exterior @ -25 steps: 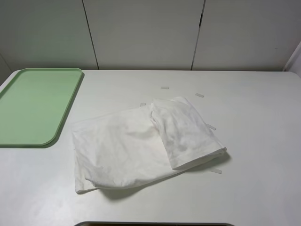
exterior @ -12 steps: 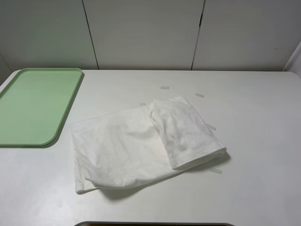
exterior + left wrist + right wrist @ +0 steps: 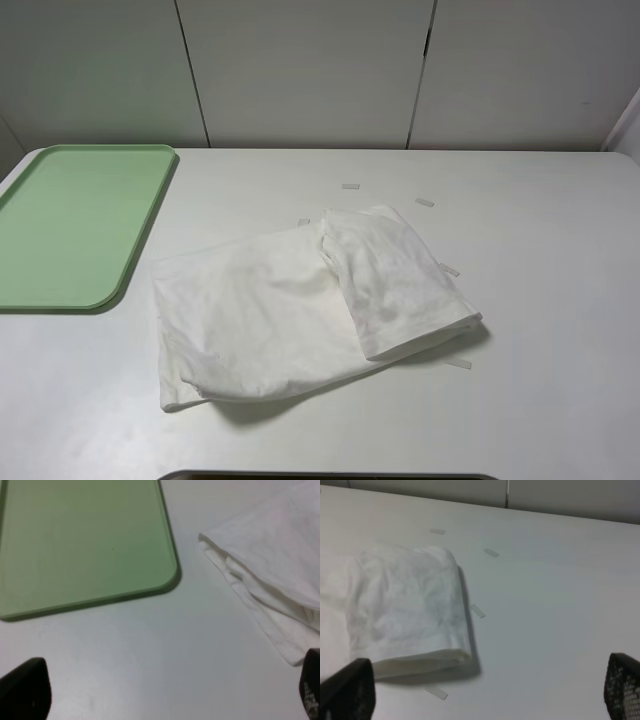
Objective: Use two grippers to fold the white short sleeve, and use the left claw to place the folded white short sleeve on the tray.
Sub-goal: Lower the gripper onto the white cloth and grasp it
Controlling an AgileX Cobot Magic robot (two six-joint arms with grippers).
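both grippers wide open, holding nothing

the left gripper (image 3: 167,692) stands with its jaws spread wide. only the two black fingertips show in the left wrist view, one rounded tip (image 3: 25,690) at one lower corner and a sliver of the other (image 3: 312,687) at the opposite edge. nothing sits between them, and they touch nothing.

the right gripper (image 3: 485,690) is in the same state, jaws far apart and gripping nothing. one dark fingertip (image 3: 347,692) shows at one lower corner of the right wrist view, and the other (image 3: 622,685), with a fine mesh-like texture on its face, at the opposite corner. both tips hang free, above the surface. wrists and arm links are out of view.
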